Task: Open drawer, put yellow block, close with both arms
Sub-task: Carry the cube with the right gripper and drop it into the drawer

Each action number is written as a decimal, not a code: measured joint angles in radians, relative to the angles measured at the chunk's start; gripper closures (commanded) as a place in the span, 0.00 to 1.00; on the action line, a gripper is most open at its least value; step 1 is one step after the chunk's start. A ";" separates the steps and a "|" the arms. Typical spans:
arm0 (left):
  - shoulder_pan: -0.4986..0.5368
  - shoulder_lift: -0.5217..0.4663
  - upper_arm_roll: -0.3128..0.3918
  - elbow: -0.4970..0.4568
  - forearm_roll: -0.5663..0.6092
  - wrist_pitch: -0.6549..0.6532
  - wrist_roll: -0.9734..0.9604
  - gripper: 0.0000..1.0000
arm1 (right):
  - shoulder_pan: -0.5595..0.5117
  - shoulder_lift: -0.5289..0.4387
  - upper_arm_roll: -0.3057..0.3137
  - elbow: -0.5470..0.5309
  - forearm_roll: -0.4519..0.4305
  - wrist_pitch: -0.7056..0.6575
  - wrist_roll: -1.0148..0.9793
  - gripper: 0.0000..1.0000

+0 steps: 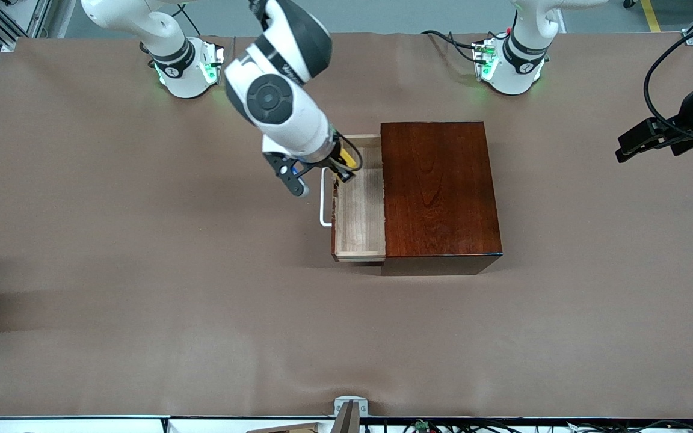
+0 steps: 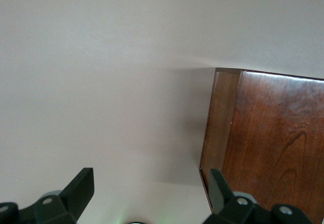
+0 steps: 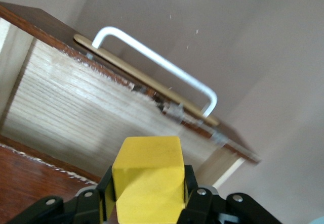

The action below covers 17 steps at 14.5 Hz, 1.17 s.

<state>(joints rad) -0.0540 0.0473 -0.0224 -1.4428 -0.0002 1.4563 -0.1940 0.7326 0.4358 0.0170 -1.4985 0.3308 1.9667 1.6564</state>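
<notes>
**Yellow block held over the open drawer, ready to be let go**

The right gripper [image 3: 147, 198] is clenched on the yellow block [image 3: 148, 176], its black fingers [image 3: 188, 191] pressed against two opposite faces of the cube, which fills the lower centre of the right wrist view. In the front view the same gripper [image 1: 344, 167] hangs just above centre frame, over the end of the drawer [image 1: 361, 210] nearest the robots' bases, with a sliver of yellow [image 1: 347, 157] showing between the fingers. Beneath the block lies the pale bare floor of the tray, and the white handle [image 1: 323, 198] stands out from the drawer's front panel, toward the right arm's end of the table. The drawer is pulled part way out of the dark wooden box [image 1: 440, 192], which sits at centre frame on the brown table [image 1: 142, 270].

The left gripper [image 2: 147, 193] waits at the right edge of the front view [image 1: 638, 144], well apart from the box, jaws spread and holding nothing; a corner of the box [image 2: 268, 138] shows at the lower right of its wrist view.

Opening looks done, and placing is the step in hand. The next move likely calls for a short descent into the tray, then a release, keeping the fingers off the front panel and the box's edge. Closing with both arms remains.
</notes>
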 measured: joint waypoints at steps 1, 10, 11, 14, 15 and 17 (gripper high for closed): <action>0.000 0.000 0.000 0.000 0.000 0.000 0.000 0.00 | 0.012 0.012 0.000 0.000 0.000 0.029 0.053 1.00; 0.000 0.000 0.000 0.000 0.000 0.000 0.000 0.00 | 0.029 0.114 -0.012 0.001 -0.020 0.124 0.270 1.00; 0.000 0.000 0.000 0.000 0.000 0.000 0.000 0.00 | 0.033 0.125 -0.012 0.001 -0.036 0.124 0.282 1.00; 0.000 0.000 0.000 0.000 0.000 0.000 0.000 0.00 | 0.050 0.159 -0.012 0.003 -0.096 0.135 0.306 0.86; 0.000 0.000 0.000 0.000 0.000 0.000 0.000 0.00 | 0.053 0.159 -0.012 0.007 -0.103 0.135 0.310 0.32; 0.000 0.000 0.000 0.000 0.000 0.000 0.000 0.00 | 0.054 0.160 -0.014 0.012 -0.105 0.129 0.314 0.00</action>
<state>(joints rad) -0.0539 0.0473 -0.0222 -1.4425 -0.0003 1.4563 -0.1940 0.7864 0.5956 0.0030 -1.4867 0.2261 2.0958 1.9707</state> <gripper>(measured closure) 0.000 0.396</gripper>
